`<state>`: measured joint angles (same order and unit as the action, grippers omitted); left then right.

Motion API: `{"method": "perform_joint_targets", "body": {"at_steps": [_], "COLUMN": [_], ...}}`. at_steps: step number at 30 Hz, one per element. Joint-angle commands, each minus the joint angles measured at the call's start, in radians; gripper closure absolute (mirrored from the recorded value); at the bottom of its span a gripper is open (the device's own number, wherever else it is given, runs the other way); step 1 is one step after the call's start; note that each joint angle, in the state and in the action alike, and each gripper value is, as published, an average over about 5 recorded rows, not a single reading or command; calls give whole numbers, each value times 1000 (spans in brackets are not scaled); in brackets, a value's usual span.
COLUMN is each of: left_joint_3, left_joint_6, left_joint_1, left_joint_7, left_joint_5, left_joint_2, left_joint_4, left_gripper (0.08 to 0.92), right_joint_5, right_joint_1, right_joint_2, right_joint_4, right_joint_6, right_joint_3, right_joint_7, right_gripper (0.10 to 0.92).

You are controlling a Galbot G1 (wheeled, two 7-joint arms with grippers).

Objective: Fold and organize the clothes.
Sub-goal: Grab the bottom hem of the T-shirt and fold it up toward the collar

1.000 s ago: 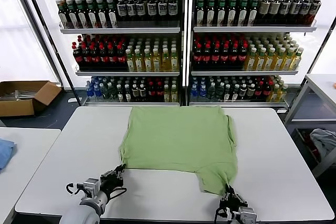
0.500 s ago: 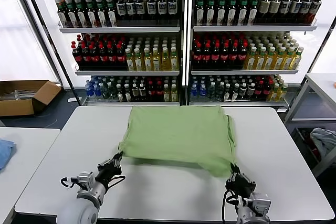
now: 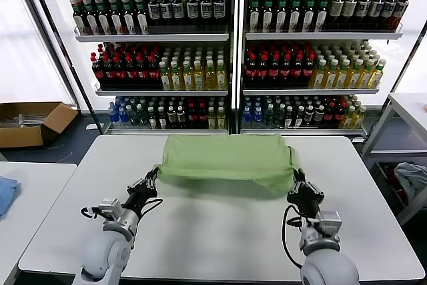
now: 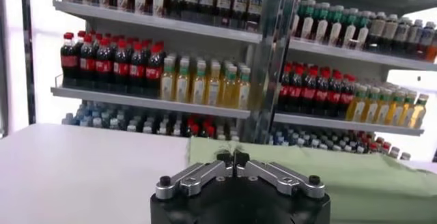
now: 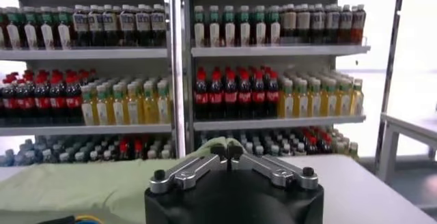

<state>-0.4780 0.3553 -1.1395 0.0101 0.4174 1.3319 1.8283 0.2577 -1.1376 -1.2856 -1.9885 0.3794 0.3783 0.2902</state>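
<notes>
A white table (image 3: 220, 231) fills the foreground. Behind it, at twelve o'clock, stand two metal shelf units (image 3: 232, 45) packed with rows of bottles (image 3: 280, 68), dark, red, yellow-green and blue-capped. At nine o'clock an open cardboard box (image 3: 30, 123) sits on the dark floor (image 3: 73, 148). A second white table (image 3: 27, 205) lies at eight o'clock, another (image 3: 410, 115) at three. Bright daylight comes through the pale window (image 3: 23, 51) at ten o'clock.

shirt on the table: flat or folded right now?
Mid-fold. The green shirt has its near edge lifted and carried over the far half, held by the left pincer and right pincer, both shut on it.
</notes>
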Motion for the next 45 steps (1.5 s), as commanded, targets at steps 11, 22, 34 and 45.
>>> {"method": "perform_joint_targets", "body": {"at_steps": [11, 22, 34, 45], "left_joint_3": [104, 116, 114, 102], "left_joint_6": [-25, 17, 54, 127], "left_joint_1": [421, 396, 367, 266], "left_joint_7": [-6, 1, -14, -38], "left_joint_5": [-1, -41, -45, -44], "left_joint_2": [57, 45, 32, 3], "left_joint_4": [-558, -532, -428, -277], "left_gripper": [917, 915, 636, 324], "right_joint_5": [-24, -37, 137, 192], "right_joint_1": [413, 407, 422, 304], "right_joint_2": [-22, -50, -118, -87], "right_joint_4": [590, 636, 573, 327], "right_joint_6": [-37, 4, 100, 154], "right_joint_3": [-120, -130, -79, -49], "right_joint_7": [-68, -81, 58, 141], "right_gripper": [917, 881, 540, 235]}}
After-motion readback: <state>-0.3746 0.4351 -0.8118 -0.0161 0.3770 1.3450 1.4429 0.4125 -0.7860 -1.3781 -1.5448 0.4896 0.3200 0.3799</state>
